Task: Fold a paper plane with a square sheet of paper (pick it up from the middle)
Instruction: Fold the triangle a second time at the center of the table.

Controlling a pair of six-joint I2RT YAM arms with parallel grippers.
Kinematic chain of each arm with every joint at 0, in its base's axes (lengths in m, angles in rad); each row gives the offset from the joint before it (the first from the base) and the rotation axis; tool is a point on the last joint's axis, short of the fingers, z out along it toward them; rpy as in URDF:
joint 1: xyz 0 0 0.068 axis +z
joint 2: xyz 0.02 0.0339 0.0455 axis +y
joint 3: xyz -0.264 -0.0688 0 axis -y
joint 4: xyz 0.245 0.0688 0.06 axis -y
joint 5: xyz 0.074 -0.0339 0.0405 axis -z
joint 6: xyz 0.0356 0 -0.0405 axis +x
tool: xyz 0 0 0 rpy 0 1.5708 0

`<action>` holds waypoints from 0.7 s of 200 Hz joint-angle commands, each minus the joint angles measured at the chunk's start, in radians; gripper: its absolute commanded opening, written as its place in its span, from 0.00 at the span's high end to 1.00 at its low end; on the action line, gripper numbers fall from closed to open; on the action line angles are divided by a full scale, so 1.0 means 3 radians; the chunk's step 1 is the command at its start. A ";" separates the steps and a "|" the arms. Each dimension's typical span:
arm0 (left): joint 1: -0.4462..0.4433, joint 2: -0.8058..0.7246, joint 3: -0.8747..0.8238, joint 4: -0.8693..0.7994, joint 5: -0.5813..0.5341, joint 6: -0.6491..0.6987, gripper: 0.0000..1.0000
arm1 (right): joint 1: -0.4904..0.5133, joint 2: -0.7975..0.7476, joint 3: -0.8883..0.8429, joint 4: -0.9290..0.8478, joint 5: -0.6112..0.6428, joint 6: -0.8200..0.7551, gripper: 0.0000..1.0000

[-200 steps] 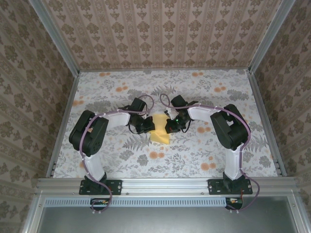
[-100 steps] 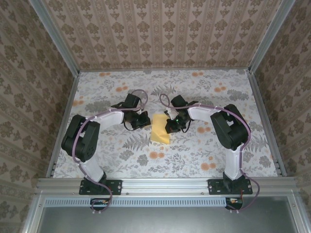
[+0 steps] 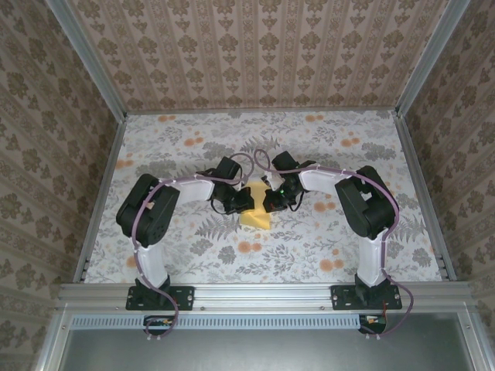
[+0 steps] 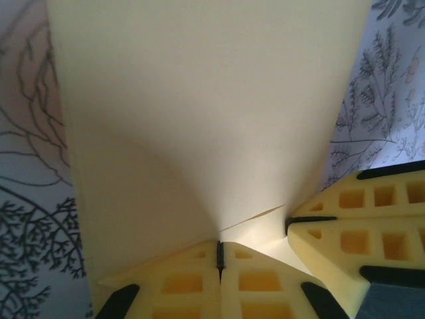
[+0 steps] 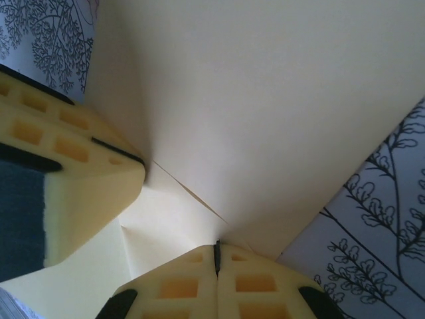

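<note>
The square sheet of paper (image 3: 257, 217), plain yellow and folded over, lies flat mid-table between my two grippers. My left gripper (image 3: 241, 202) is shut, its tips pressing down on the paper's left part. My right gripper (image 3: 271, 202) is shut too, tips down on the paper's right part. In the left wrist view the paper (image 4: 212, 100) spreads ahead of the shut left gripper (image 4: 220, 254), a flap edge runs from its tip, and the right gripper's fingers (image 4: 362, 219) sit close at the right. In the right wrist view the paper (image 5: 279, 100) lies ahead of the right gripper (image 5: 216, 256); the left gripper's fingers (image 5: 73, 193) stand at the left.
The table wears a grey floral cloth (image 3: 325, 147) with orange blotches. Patterned walls and metal rails (image 3: 104, 193) close in the left, right and far sides. Both arms bend inward, their elbows out towards the side rails.
Half a second ago the left arm had swung out to the left, off the paper; now its shut gripper is back on the paper's left part. The right arm has stayed put.
</note>
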 commanded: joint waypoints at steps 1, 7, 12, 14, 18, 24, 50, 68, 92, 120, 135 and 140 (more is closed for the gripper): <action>-0.0017 0.0068 0.0031 -0.0057 -0.0104 -0.0069 1.00 | -0.0035 0.0054 -0.0089 -0.0226 0.0344 -0.0051 0.99; -0.0021 0.0064 0.0004 -0.0062 -0.0119 -0.0080 1.00 | -0.0035 0.0042 -0.0083 -0.0224 0.0323 -0.0041 0.99; -0.0022 0.0056 -0.0027 -0.0062 -0.0129 -0.0085 1.00 | -0.0035 0.0022 -0.0076 -0.0222 0.0307 -0.0033 0.99; -0.0022 0.0055 -0.0040 -0.0066 -0.0139 -0.0085 1.00 | -0.0034 0.0014 -0.0074 -0.0222 0.0297 -0.0028 0.99; -0.0026 0.0046 -0.0065 -0.0065 -0.0151 -0.0093 1.00 | -0.0035 -0.0002 -0.0069 -0.0219 0.0281 -0.0018 0.99; -0.0027 0.0031 -0.0111 -0.0065 -0.0166 -0.0100 1.00 | -0.0035 -0.0035 -0.0064 -0.0216 0.0247 0.0001 0.99; -0.0042 -0.0004 -0.0298 0.0010 -0.0202 -0.0146 1.00 | -0.0035 -0.0256 -0.0047 -0.0216 0.0063 0.0201 0.96; -0.0049 0.0000 -0.0404 0.0093 -0.0207 -0.0179 1.00 | -0.0028 -0.0453 -0.0084 -0.0099 0.0016 0.0447 0.93; -0.0058 -0.0003 -0.0508 0.0229 -0.0190 -0.0212 1.00 | 0.0047 -0.0744 -0.0282 0.0046 0.0067 0.0895 0.92; -0.0063 -0.0003 -0.0571 0.0325 -0.0172 -0.0228 1.00 | 0.0237 -0.0883 -0.0492 0.0201 0.0154 0.1516 0.99; -0.0063 -0.0005 -0.0599 0.0365 -0.0167 -0.0238 1.00 | 0.0350 -0.0884 -0.0543 0.0295 0.0180 0.1800 1.00; -0.0061 -0.0008 -0.0609 0.0372 -0.0163 -0.0241 1.00 | 0.0397 -0.0884 -0.0546 0.0325 0.0190 0.1870 1.00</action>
